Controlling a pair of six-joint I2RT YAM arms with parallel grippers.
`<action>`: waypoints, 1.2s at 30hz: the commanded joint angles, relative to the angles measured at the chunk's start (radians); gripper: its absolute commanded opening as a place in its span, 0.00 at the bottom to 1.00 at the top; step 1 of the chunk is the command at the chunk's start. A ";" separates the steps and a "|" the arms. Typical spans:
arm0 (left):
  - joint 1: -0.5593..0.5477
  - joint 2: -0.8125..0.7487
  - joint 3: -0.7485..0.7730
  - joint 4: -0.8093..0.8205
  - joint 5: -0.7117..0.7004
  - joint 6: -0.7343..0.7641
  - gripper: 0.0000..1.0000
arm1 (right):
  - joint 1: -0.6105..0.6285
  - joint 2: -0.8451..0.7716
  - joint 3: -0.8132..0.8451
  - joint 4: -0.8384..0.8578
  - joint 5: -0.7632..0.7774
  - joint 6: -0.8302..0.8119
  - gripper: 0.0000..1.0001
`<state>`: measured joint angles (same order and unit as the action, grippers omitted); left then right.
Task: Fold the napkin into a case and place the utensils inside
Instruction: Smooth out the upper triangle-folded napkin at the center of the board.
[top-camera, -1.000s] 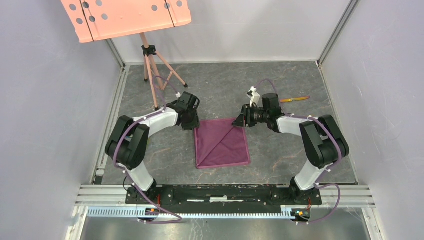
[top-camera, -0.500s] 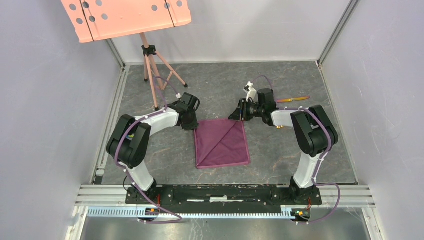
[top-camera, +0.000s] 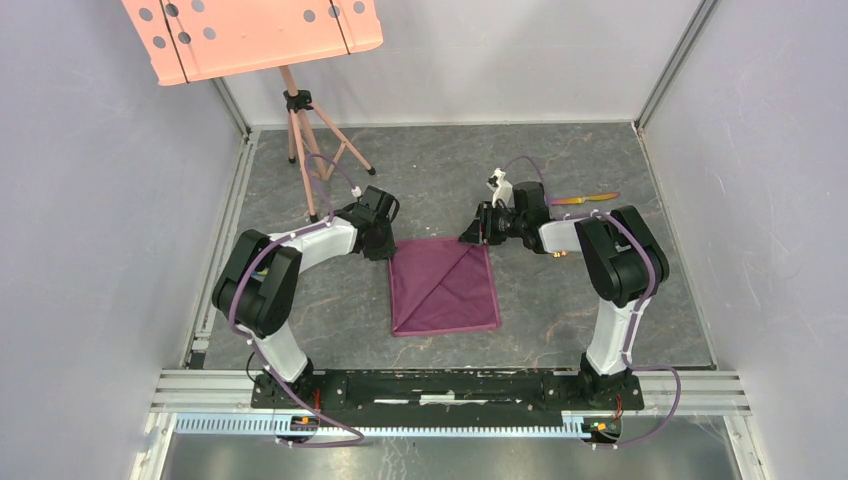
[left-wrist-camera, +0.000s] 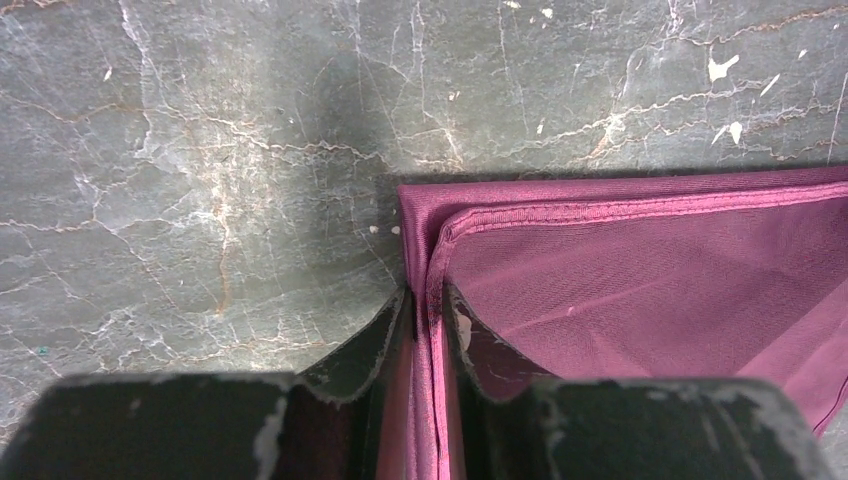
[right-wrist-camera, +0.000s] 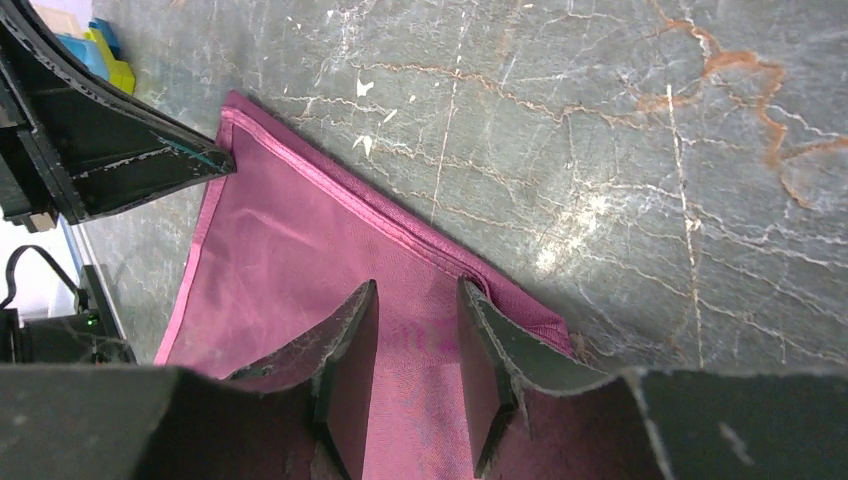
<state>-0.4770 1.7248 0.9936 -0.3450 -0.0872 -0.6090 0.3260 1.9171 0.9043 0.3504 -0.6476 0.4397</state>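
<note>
1. Presently, the napkin (top-camera: 445, 285) is seen lying flat around the middle of the bench (top-camera: 540, 320). It is folded, and a diagonal crease is drawn from its far right corner towards its near left corner.
2. The left fingers (left-wrist-camera: 372, 345) are set at the napkin's far left corner. In the left wrist view they are closed on the hemmed left edge, and the doubled cloth is pinched between them.
3. The right fingers (right-wrist-camera: 350, 340) are held apart over the napkin's far right corner. Flat cloth is seen in the gap between them and nothing is gripped. Whether the tips are pressed onto the cloth cannot be told.
4. From the right wrist view, the left fingers are also made out at the opposite far corner of the napkin. Blue and yellow blocks (right-wrist-camera: 95, 50) are partly hidden behind them.
5. One slim utensil (top-camera: 590, 198), gold to orange in tone, is laid towards the far right corner of the bench, beyond the right arm and well apart from the napkin. Which piece it is cannot be told.
6. A pink stand (top-camera: 300, 130) is stood on its tripod near the far left corner of the bench, and a perforated pink tray is carried at its top.
</note>
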 joint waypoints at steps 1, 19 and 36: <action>0.008 -0.006 -0.031 0.019 -0.015 0.036 0.23 | -0.003 0.018 -0.001 0.036 0.046 -0.023 0.41; 0.020 -0.011 -0.064 0.044 0.003 0.033 0.21 | -0.003 -0.064 -0.053 0.163 -0.035 0.123 0.43; 0.020 -0.008 -0.088 0.058 0.017 0.026 0.20 | 0.059 -0.211 0.097 -0.258 0.174 -0.165 0.50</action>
<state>-0.4610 1.7027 0.9421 -0.2638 -0.0669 -0.6094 0.3305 1.8431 0.9268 0.2363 -0.5598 0.3813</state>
